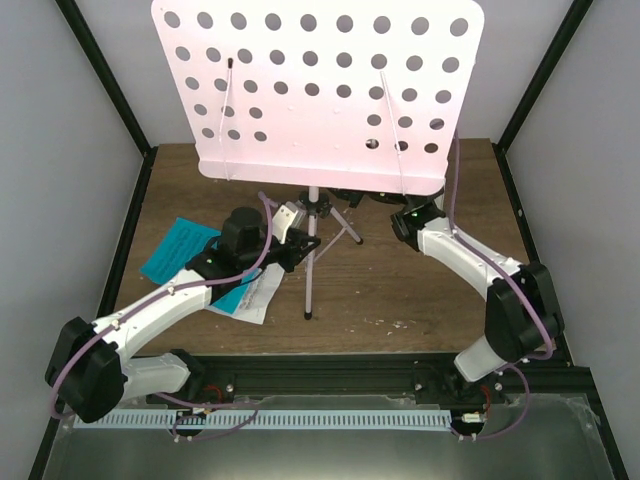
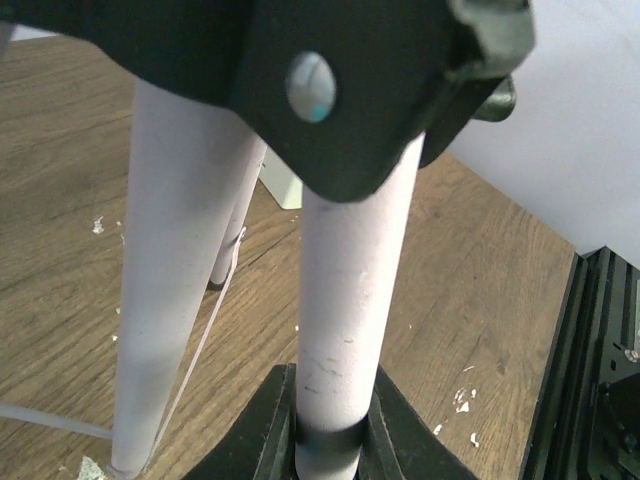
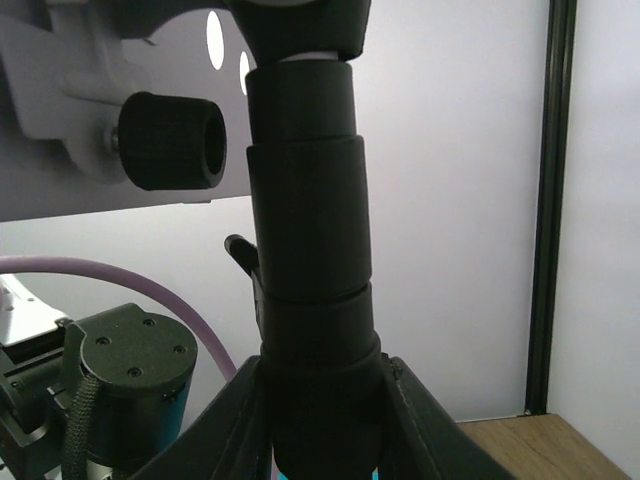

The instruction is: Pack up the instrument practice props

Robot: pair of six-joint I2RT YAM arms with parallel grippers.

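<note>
Toward the table's [image 1: 420,300] far edge, left gripper [image 2: 335,432] and right gripper [image 3: 320,425] squeeze the music stand [image 1: 320,90]; nothing looks packed.

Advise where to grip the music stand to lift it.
Grip the music stand on its upright pole just below the desk, from the side, jaws level. The pole is round and narrow; the desk is wide and flat, the legs thin and splayed.
</note>
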